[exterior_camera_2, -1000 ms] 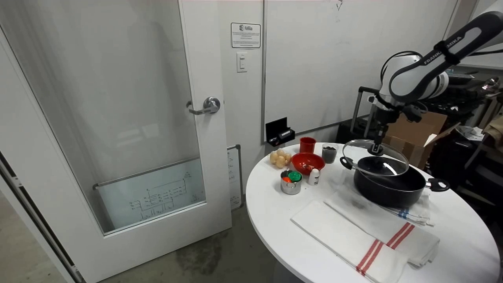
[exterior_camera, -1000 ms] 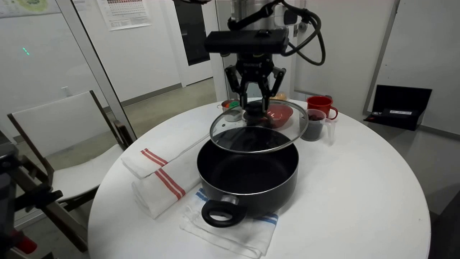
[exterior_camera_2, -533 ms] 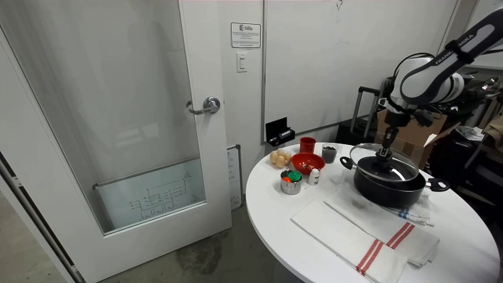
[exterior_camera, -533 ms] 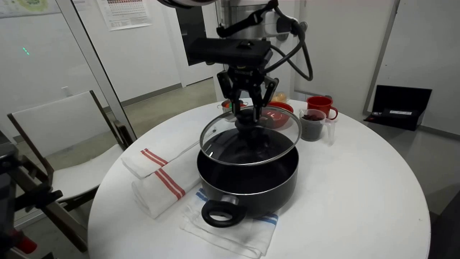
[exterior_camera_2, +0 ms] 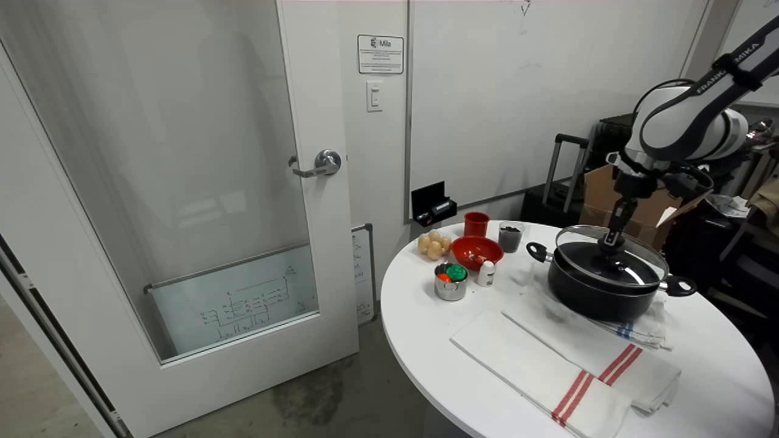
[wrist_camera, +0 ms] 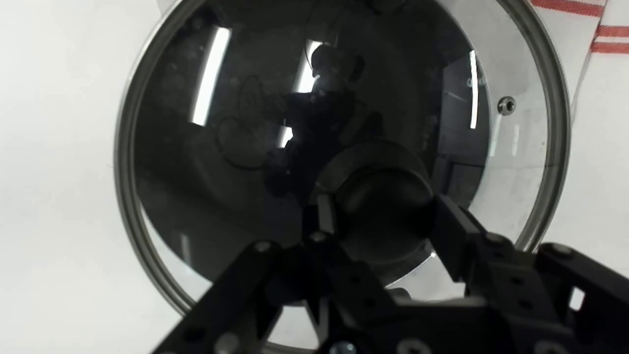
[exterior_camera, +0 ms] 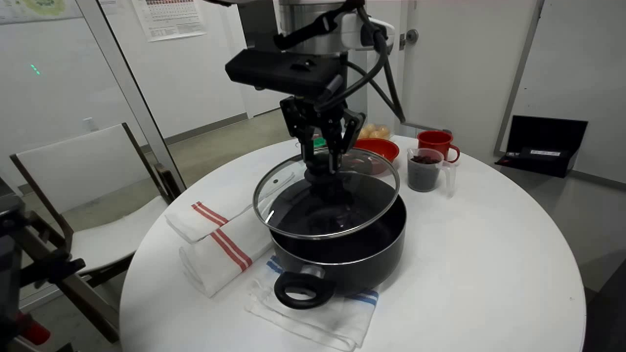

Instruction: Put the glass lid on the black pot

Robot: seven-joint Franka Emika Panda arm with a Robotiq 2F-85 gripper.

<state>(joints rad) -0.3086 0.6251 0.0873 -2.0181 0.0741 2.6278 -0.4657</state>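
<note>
The glass lid (exterior_camera: 313,215) is a clear disc with a metal rim and a dark centre knob. My gripper (exterior_camera: 321,166) is shut on the lid's knob, as the wrist view (wrist_camera: 383,216) shows with a finger on each side. The black pot (exterior_camera: 352,274) stands on a folded towel, with a loop handle toward the camera. The lid is over the pot, slightly tilted and off-centre to the left in that exterior view. In an exterior view the lid (exterior_camera_2: 633,267) is shifted right over the pot (exterior_camera_2: 596,304). I cannot tell whether their rims touch.
White towels with red stripes (exterior_camera: 220,244) lie beside the pot; a blue-striped towel (exterior_camera: 318,318) is under it. A red bowl (exterior_camera_2: 478,252), red mug (exterior_camera: 435,143), measuring cup (exterior_camera: 423,173), metal cup (exterior_camera_2: 450,289), white bottle (exterior_camera_2: 486,274) and onions (exterior_camera_2: 434,244) stand behind.
My gripper and the lid have moved left and down in an exterior view, right and down in an exterior view, sideways over the pot. The gripper has tilted. The pot has not moved.
</note>
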